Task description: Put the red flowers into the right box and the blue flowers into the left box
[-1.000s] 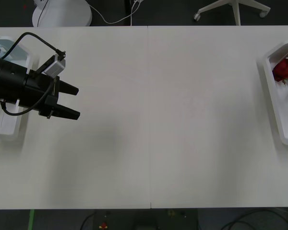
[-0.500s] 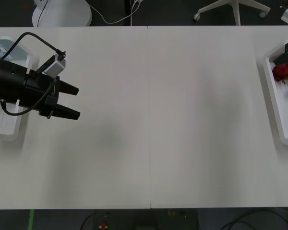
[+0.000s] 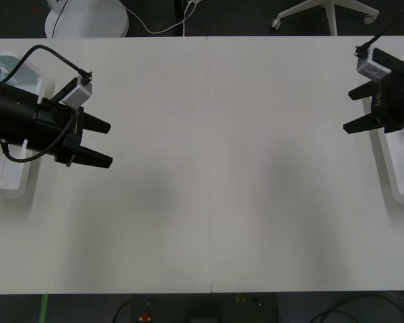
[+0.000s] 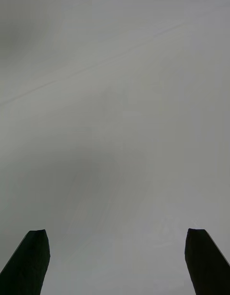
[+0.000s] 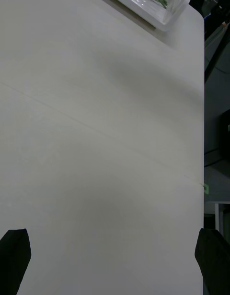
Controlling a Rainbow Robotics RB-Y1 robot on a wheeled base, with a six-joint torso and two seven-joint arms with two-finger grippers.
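With both pincers wide and empty, left gripper (image 3: 108, 143) mid-left, right gripper (image 3: 348, 110) upper right beside the right box (image 3: 394, 180), we judge no flowers remain on the table (image 3: 215, 168); we retract level

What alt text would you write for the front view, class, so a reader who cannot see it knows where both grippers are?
Two black grippers hang open and empty over a white table: the left gripper beside the left box at the table's left end, the right gripper at the near rim of the right box at the right end.
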